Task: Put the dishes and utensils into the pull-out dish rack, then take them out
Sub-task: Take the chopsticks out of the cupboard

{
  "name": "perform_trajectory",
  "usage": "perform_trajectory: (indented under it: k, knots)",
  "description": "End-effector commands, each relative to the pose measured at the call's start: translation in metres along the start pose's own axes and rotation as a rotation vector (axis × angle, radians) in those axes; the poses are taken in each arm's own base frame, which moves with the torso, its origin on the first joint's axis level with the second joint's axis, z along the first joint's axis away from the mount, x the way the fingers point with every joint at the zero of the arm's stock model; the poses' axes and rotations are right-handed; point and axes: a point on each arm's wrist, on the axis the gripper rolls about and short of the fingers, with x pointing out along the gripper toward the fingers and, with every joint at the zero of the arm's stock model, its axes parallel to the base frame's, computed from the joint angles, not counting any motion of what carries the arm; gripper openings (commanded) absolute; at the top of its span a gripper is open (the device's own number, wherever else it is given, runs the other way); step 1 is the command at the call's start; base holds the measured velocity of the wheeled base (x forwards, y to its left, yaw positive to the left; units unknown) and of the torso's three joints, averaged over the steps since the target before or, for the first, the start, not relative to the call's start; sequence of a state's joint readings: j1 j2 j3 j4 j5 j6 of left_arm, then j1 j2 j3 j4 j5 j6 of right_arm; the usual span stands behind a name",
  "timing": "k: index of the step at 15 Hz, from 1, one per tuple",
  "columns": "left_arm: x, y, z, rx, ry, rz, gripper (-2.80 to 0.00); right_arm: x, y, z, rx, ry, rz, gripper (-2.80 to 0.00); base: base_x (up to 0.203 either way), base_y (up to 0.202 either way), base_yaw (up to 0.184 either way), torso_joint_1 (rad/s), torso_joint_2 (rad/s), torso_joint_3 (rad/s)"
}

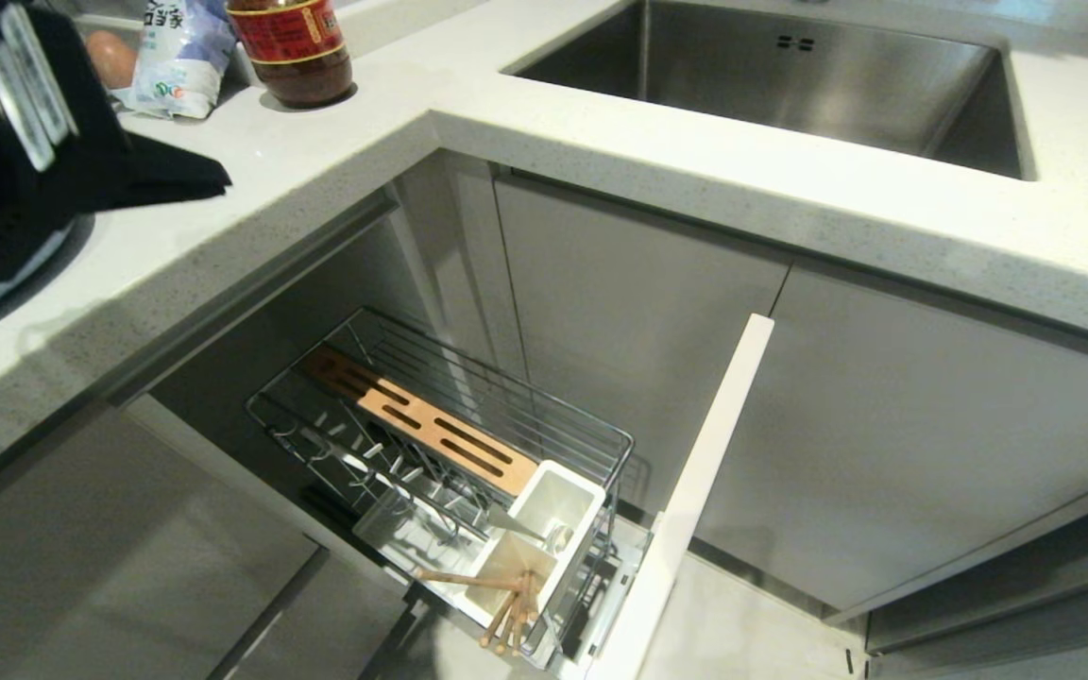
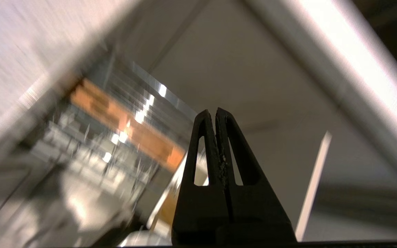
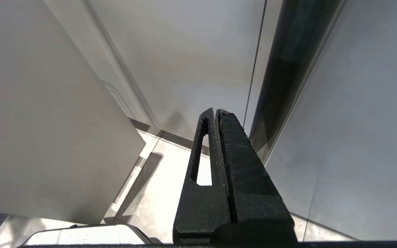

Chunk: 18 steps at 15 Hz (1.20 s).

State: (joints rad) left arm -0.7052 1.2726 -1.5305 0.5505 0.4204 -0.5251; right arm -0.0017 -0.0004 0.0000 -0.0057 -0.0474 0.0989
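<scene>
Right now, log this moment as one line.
chrome wire pull-out rack: open | light wooden chopsticks: in white cup | left tool: shut, empty

I'm looking down at an L-shaped pale speckled stone countertop (image 1: 657, 179) that wraps a corner. Set into its far right stretch is a rectangular brushed-steel sink basin (image 1: 790, 85). At the far left on the counter stand a brown glass sauce bottle with a red label (image 1: 291, 47) and, just beside it, a white plastic packet with blue print (image 1: 180, 57). Below the counter run flat matte grey cabinet doors (image 1: 903, 425), and a pale grey tiled floor (image 1: 742, 633) shows near right. Light falls evenly and soft.
</scene>
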Motion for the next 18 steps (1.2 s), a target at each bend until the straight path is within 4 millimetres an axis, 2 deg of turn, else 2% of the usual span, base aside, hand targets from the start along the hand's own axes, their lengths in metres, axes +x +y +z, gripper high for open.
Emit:
perform_trajectory:
  k: [1,5,6,11,15,18]
  knots:
    - [0.016,0.001,-0.020,0.116,0.154,0.036,-2.80,0.000,0.000,0.000,0.001,-0.003,0.000,-2.80,0.000,0.000,0.000,0.000,0.00,0.000]
    - [0.033,0.002,-0.048,0.254,0.420,0.072,-2.80,0.000,0.000,0.000,0.001,-0.005,0.001,-2.80,0.000,0.000,0.000,0.000,0.00,0.000]
    - [0.037,0.003,-0.056,0.278,0.503,0.079,0.00,0.000,0.000,0.000,0.001,-0.005,0.001,-2.80,0.000,0.000,0.000,0.000,0.00,0.000]
    - [0.057,0.003,-0.080,0.340,0.809,0.126,0.00,0.000,0.000,0.000,0.001,-0.005,0.001,-2.80,0.000,0.000,0.000,0.000,0.00,0.000]
    - [0.084,0.000,-0.100,0.379,0.959,0.199,0.00,0.000,0.000,0.000,0.001,-0.005,0.001,-2.80,0.000,0.000,0.000,0.000,0.00,0.000]
    - [0.111,-0.002,-0.114,0.344,1.076,0.198,0.00,0.000,0.000,0.000,0.001,-0.005,0.001,-2.80,0.000,0.000,0.000,0.000,0.00,0.000]
